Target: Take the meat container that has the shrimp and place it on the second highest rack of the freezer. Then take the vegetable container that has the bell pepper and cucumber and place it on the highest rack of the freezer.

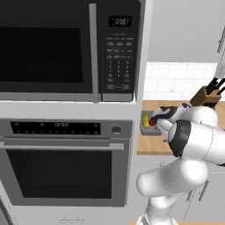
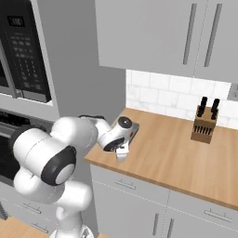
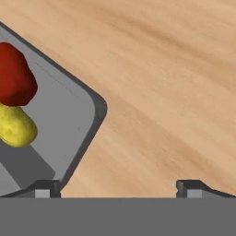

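Note:
A grey container [image 3: 69, 115] lies on the wooden counter [image 3: 175, 92], holding a red lump [image 3: 14, 76] and a yellow oblong piece [image 3: 16, 126]. My gripper [image 3: 119, 189] is open and close above its rounded corner. One fingertip [image 3: 45, 188] sits at the container's wall and the other stands over bare counter, with nothing held between them. In the left base view the container [image 1: 146, 127] shows beside the oven column, partly behind my hand. In the right base view the container [image 2: 135, 129] peeks out behind the gripper [image 2: 122, 152]. I see no shrimp.
A knife block [image 2: 204, 123] stands at the back of the counter by the tiled wall. A microwave [image 1: 66, 48] and an oven [image 1: 66, 162] fill the tall column left of the counter. Upper cabinets [image 2: 186, 32] hang overhead, with drawers [image 2: 139, 195] below.

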